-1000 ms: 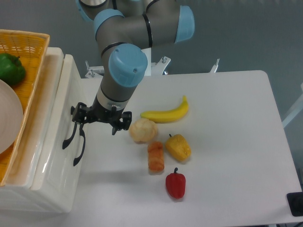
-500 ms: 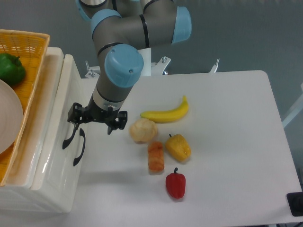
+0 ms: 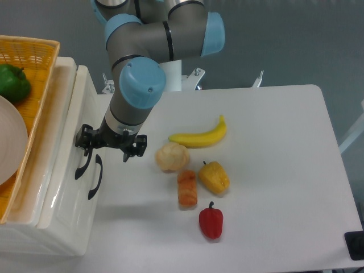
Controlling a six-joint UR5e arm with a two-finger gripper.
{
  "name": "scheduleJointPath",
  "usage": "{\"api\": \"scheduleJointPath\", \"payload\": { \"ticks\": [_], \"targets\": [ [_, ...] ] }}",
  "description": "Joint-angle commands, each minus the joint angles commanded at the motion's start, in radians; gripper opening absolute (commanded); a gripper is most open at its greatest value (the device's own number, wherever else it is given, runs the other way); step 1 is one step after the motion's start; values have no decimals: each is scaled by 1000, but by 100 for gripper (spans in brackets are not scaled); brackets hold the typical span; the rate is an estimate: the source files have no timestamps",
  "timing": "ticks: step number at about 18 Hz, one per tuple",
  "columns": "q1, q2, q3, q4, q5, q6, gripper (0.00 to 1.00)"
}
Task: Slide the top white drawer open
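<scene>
Item: the top white drawer, upper front of a glossy white cabinet at the table's left edge, carrying a curved black handle; an identical lower handle sits just beside it. State: the drawer front lies flush with the cabinet, not yet pulled out. Item: the gripper, fingers apart and holding nothing, one finger close above the upper handle's top end, the other out over the table. Change: over the last second the gripper has travelled left toward the cabinet, a short way, staying level with the upper handle; the drawer itself has not moved. Reading: the approach looks nearly complete, with hooking or closing on the handle likely next, then a pull to the right. Also present: an orange basket atop the cabinet with a green pepper and a plate; on the table a banana, a pale round item, an orange piece, a yellow pepper, a red pepper.
</scene>
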Motion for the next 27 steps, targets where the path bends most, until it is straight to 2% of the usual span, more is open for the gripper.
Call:
{"api": "scheduleJointPath", "payload": {
  "ticks": [27],
  "targets": [
    [-12,-18,2,3,15,6,100]
  ]
}}
